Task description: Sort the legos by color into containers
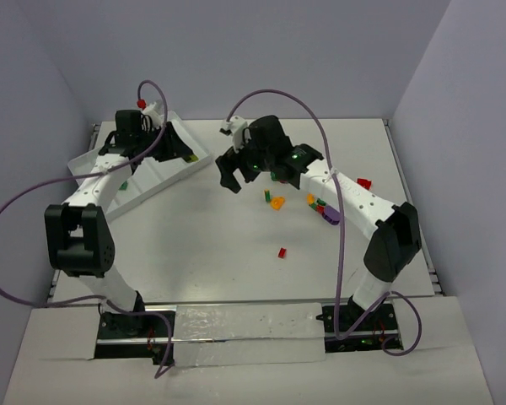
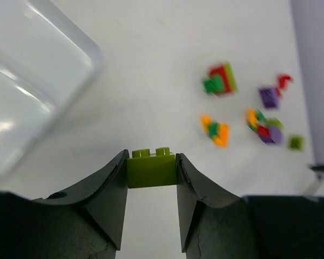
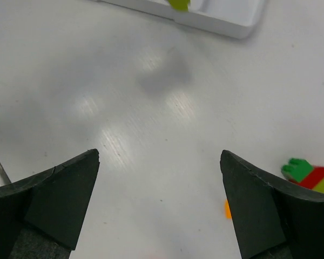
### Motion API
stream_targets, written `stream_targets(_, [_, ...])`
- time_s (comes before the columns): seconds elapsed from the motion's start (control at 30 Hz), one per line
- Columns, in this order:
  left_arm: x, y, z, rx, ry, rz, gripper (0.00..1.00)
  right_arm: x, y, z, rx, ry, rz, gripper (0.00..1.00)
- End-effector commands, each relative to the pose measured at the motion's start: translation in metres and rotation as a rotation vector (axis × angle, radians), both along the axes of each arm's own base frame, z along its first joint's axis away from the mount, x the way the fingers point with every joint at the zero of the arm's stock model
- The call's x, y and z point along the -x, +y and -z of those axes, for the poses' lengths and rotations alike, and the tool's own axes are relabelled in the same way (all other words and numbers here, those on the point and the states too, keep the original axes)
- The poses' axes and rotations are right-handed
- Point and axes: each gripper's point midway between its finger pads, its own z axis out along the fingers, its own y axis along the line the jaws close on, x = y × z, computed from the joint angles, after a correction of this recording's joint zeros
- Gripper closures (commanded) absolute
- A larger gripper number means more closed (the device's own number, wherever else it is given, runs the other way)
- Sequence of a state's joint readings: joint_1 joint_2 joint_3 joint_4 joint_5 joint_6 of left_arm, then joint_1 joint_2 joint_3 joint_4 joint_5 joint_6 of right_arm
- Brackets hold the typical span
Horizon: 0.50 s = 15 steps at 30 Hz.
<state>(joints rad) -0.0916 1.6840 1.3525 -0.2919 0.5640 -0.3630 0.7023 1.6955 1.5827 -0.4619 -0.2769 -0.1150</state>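
Observation:
My left gripper (image 2: pixel 151 164) is shut on a lime brick (image 2: pixel 151 168), studs pointing away, held by the right corner of the white tray (image 2: pixel 38 81). In the top view this gripper (image 1: pixel 185 153) hovers at the right end of the tray (image 1: pixel 152 181). My right gripper (image 3: pixel 160 156) is open and empty above bare table, left of the loose legos; the top view shows it (image 1: pixel 232 173) mid-table. Loose bricks (image 2: pixel 221 81) lie ahead: orange and green ones (image 1: pixel 277 201), a red one (image 1: pixel 282 252), a mixed cluster (image 1: pixel 322 206).
A green brick (image 1: pixel 124 184) lies in the tray. The held lime brick (image 3: pixel 179 4) shows above the tray corner (image 3: pixel 221 24). A green, red and lime stack (image 3: pixel 309 176) lies right of my right fingers. A red brick (image 1: pixel 364 182) sits at the far right.

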Motion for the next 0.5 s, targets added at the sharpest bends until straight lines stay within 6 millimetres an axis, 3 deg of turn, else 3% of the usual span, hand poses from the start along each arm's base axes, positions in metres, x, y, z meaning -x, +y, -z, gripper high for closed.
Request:
stream_targets(0.0, [-0.079,0.041,0.005,-0.203,-0.178,-0.197,1.0,-0.01,-0.035,-0.014,-0.035,-0.008,0.069,0.0])
stream_targets(0.07, [-0.1,0.05,0.017,-0.241,-0.187,-0.24,1.0,-0.014,-0.051,-0.01,-0.025,0.002,0.102,0.0])
stream_targets(0.1, [-0.105,0.049,0.008,-0.235,-0.212,-0.245,1.0,-0.018,-0.055,-0.01,-0.022,-0.002,0.111,0.0])
stream_targets(0.2, [-0.133,0.049,0.036,-0.25,-0.206,-0.251,0.99,-0.022,-0.076,-0.002,0.006,-0.003,0.153,0.0])
stream_targets(0.47, [-0.163,0.039,0.049,-0.202,-0.226,-0.243,0.93,-0.024,-0.096,0.01,0.035,0.008,0.194,0.0])
